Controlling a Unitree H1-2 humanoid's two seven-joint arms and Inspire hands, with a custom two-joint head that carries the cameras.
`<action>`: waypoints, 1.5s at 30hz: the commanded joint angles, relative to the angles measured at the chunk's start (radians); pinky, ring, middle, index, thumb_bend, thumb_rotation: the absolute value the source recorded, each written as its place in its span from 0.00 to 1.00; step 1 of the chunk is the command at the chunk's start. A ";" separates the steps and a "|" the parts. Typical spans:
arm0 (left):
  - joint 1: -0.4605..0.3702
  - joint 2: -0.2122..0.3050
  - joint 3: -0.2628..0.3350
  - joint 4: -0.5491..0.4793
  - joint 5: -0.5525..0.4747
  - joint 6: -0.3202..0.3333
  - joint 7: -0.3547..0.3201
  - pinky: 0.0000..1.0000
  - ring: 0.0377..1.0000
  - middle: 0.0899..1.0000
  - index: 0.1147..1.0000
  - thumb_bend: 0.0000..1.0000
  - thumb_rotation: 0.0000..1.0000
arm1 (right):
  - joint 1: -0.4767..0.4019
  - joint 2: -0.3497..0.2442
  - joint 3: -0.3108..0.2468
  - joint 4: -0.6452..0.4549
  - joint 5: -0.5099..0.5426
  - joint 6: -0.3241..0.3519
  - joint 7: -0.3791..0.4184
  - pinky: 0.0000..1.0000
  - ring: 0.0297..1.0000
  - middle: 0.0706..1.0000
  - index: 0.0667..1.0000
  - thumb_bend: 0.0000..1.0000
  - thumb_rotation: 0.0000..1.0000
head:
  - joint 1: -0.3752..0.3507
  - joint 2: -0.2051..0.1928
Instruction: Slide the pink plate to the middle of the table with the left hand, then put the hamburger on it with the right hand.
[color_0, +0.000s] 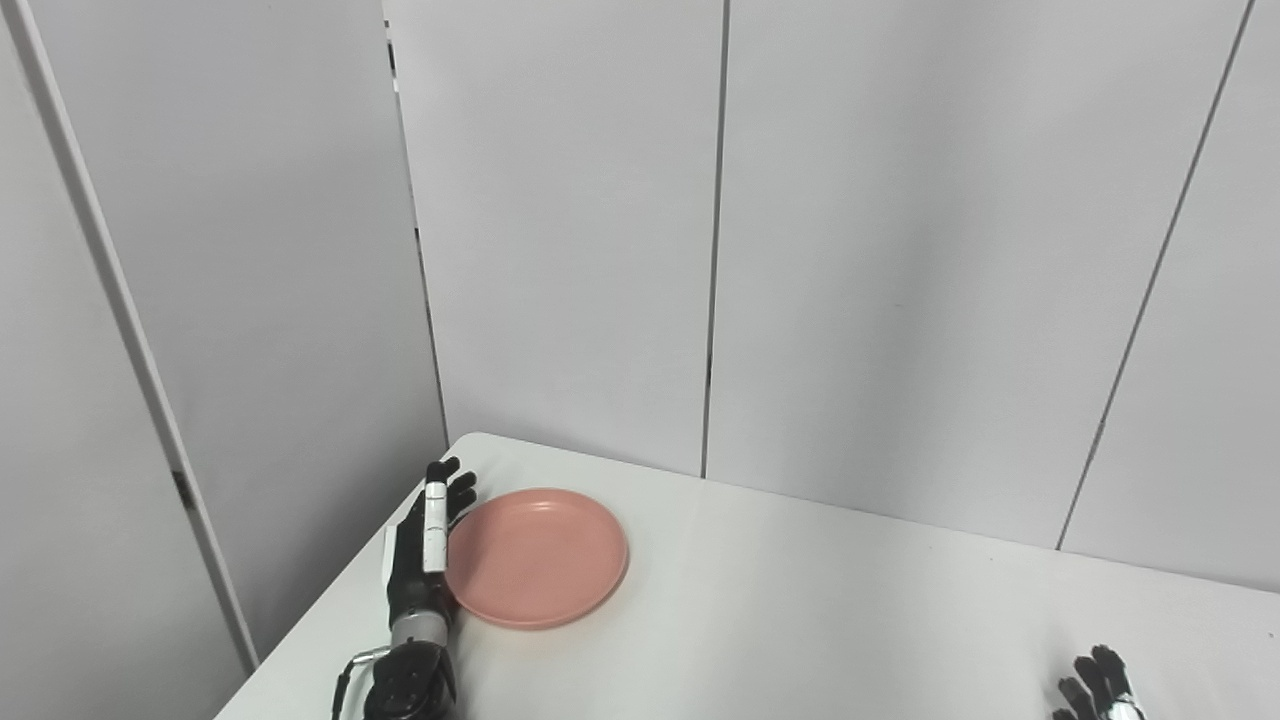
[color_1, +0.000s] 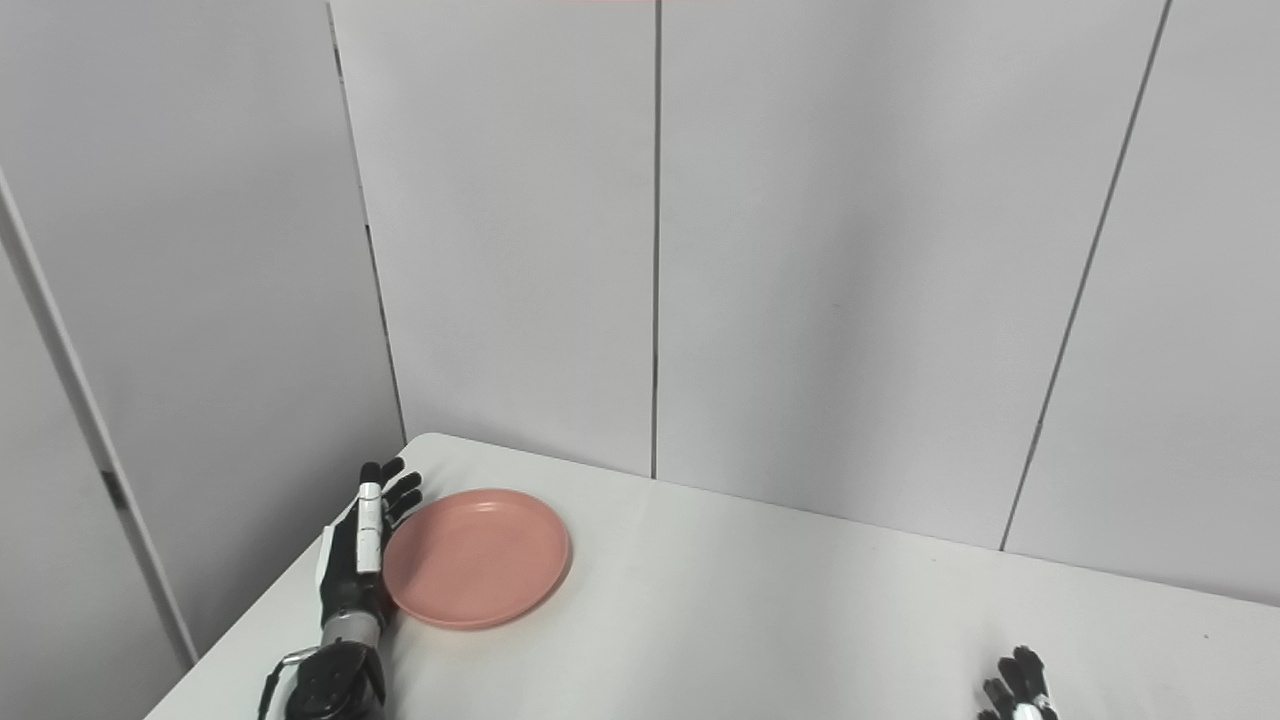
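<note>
The left hand (color_0: 425, 545) has its fingers (color_0: 436, 525) straight and close together, holding nothing, with its side right against the left edge of the pink plate (color_0: 537, 557). The plate lies flat near the far left corner of the white table (color_0: 850, 620). Only the fingertips of the right hand (color_0: 1098, 688) show at the bottom right, slightly apart; I cannot tell more.

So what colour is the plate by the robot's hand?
Pink, a salmon sort of pink. The plate shows best in the left eye view.
</note>
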 joint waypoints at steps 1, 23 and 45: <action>-0.012 -0.024 -0.013 -0.039 -0.016 0.005 -0.030 0.82 0.83 0.79 0.78 0.89 1.00 | -0.003 0.013 -0.002 -0.040 0.005 0.008 -0.008 1.00 1.00 1.00 1.00 0.58 0.87 | -0.019 0.007; 0.084 -0.220 -0.177 -0.246 0.026 0.116 -0.068 0.84 0.84 0.81 0.79 0.84 1.00 | -0.025 0.077 0.023 -0.045 -0.047 0.015 -0.065 1.00 1.00 1.00 1.00 0.53 0.81 | -0.248 0.087; 0.161 -0.365 -0.264 -0.284 0.020 0.139 -0.170 0.86 0.86 0.83 0.81 0.80 1.00 | -0.054 0.089 0.049 -0.042 -0.189 -0.033 -0.123 1.00 0.98 0.99 1.00 0.56 0.88 | -0.469 0.196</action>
